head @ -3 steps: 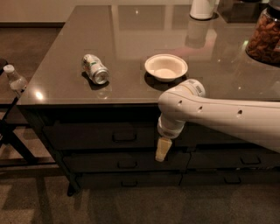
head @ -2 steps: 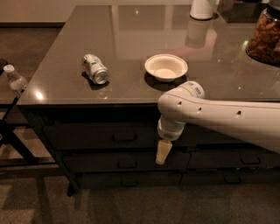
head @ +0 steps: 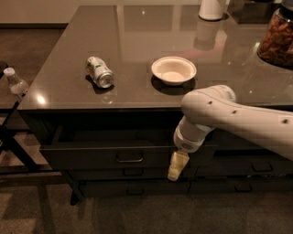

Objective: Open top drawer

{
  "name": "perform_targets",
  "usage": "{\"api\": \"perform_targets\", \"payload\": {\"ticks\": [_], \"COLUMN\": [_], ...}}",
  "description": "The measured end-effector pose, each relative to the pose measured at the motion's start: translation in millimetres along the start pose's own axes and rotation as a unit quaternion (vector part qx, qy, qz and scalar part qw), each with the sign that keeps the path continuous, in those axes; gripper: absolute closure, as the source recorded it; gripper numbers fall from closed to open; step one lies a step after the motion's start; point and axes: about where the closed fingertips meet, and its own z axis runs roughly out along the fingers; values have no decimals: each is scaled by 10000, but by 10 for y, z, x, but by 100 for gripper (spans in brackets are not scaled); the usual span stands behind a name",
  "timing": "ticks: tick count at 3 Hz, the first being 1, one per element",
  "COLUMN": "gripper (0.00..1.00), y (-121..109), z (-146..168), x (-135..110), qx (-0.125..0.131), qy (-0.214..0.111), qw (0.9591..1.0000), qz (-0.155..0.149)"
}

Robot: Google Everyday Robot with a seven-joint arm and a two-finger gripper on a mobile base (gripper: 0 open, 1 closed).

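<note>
The top drawer (head: 91, 157) is a wide dark drawer under the left part of the counter, with a small bar handle (head: 129, 159) at its middle. It stands pulled out a little, with a dark gap showing above its front. My gripper (head: 176, 167), pale yellow at the end of the white arm (head: 229, 114), hangs downward in front of the right end of the drawer front, well right of the handle. Whether it touches the drawer front is unclear.
On the counter top (head: 59, 87) lie a tipped drink can (head: 100, 71), a white bowl (head: 173, 70), a white container (head: 211, 9) and a jar of nuts (head: 277, 41). Shallower drawers (head: 128, 172) sit below, another stack (head: 256, 167) at right. A water bottle (head: 15, 82) rests on a black stand at left.
The top drawer front has slid out towards the camera, opening a gap above it. The gripper and arm have moved with it, nearer.
</note>
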Motion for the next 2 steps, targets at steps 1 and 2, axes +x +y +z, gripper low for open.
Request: {"api": "perform_targets", "payload": {"ticks": [1, 2], "gripper": [0, 0], "y": [88, 88], "z": [-54, -54], "x": [13, 13], "qx": [-126, -126], "qy": [-157, -157], "qw": [9997, 9997], "qz": [138, 138]}}
